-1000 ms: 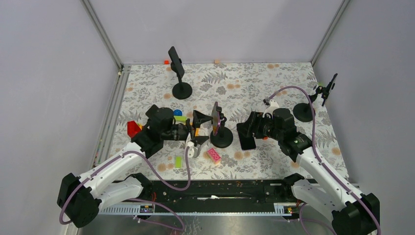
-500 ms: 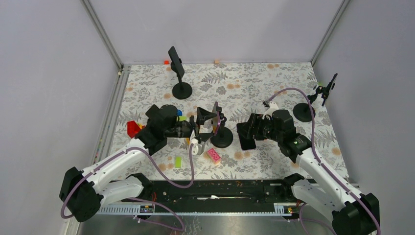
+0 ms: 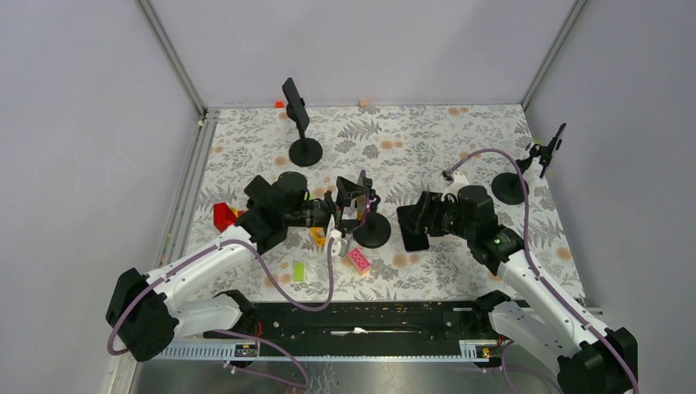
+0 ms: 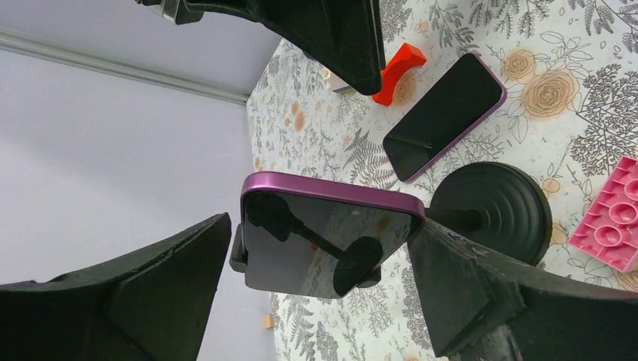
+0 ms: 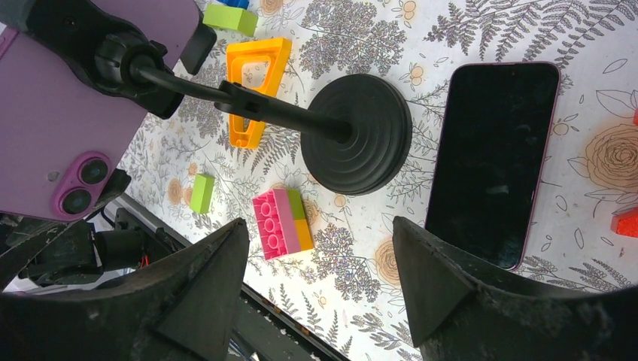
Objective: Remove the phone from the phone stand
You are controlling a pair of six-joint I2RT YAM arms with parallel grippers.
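Phone point(image 4: 331, 241), purple-edged, sits clamped on the phone stand point(image 4: 493, 213) mid-table, screen toward the left wrist cam. Left gripper point(image 4: 320, 244) is spread wide w/ one finger either side of it and nothing grasped. A narrow gap shows only on the left of that view. Right gripper point(image 5: 320, 226) is likewise spread and empty, hovering by a second phone point(image 5: 493, 162) lying flat beside the stand's base.

We judge the step to be closing on the handset. We'd centre it btwn the pads, squeeze the edges rather than the glass, then draw it out w/o tipping the stand. The right arm could pin the base.

Hard to read: the clamp is mostly behind the phone, so we can't tell how firmly it holds or which way it frees. From the top cam the phone is edge-on and partly masked by the fingers.
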